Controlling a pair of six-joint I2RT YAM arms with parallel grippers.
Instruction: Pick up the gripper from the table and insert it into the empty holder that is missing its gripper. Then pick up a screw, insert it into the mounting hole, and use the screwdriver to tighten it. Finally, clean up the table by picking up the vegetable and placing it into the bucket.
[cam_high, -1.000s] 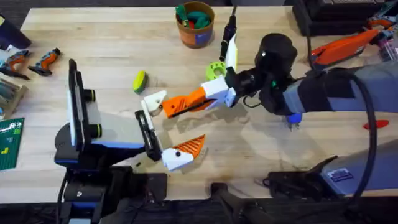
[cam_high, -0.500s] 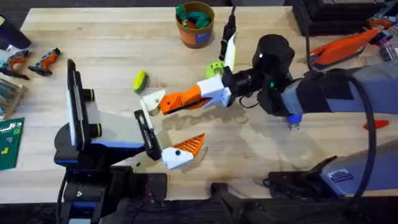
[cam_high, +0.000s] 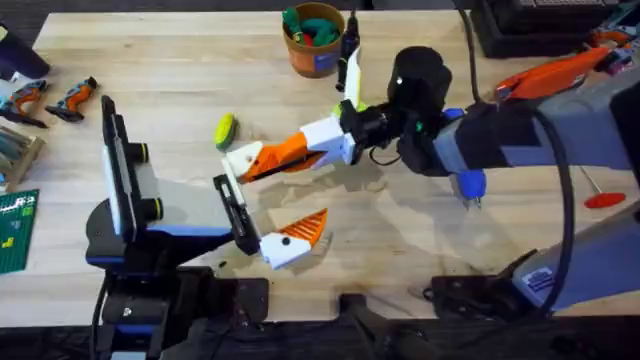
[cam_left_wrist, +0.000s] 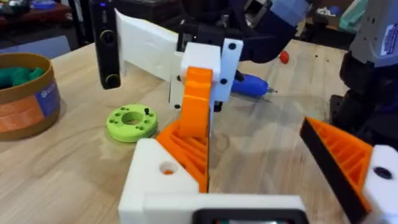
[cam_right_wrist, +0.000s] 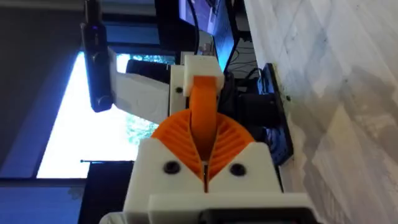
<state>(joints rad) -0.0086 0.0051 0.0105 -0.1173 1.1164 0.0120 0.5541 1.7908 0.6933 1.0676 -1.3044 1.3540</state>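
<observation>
My right gripper (cam_high: 308, 147) reaches across the table and is shut on the orange ribbed gripper (cam_high: 268, 163). The gripper's far end meets the white holder (cam_high: 243, 160), the far finger of my left gripper (cam_high: 285, 195). My left gripper is open, and its near finger (cam_high: 295, 240) carries its own orange pad. In the left wrist view the orange gripper (cam_left_wrist: 198, 99) runs down into the holder (cam_left_wrist: 158, 180). The right wrist view shows the gripper (cam_right_wrist: 202, 102) clamped between my pads (cam_right_wrist: 233, 140). The yellow-green vegetable (cam_high: 224, 129) lies left of the holder. The bucket (cam_high: 314, 52) stands at the back. The blue screwdriver (cam_high: 468, 185) lies under my right arm.
A lime-green disc with holes (cam_left_wrist: 131, 121) lies beside the bucket (cam_left_wrist: 25, 102). An orange-and-black hand tool (cam_high: 555, 70) and a red-handled rod (cam_high: 602, 198) sit at the right. Small orange tools (cam_high: 60, 97) lie at the far left.
My right arm has swung left and toward the back, carrying the orange gripper up against the white holder. My left arm has stayed in place.
</observation>
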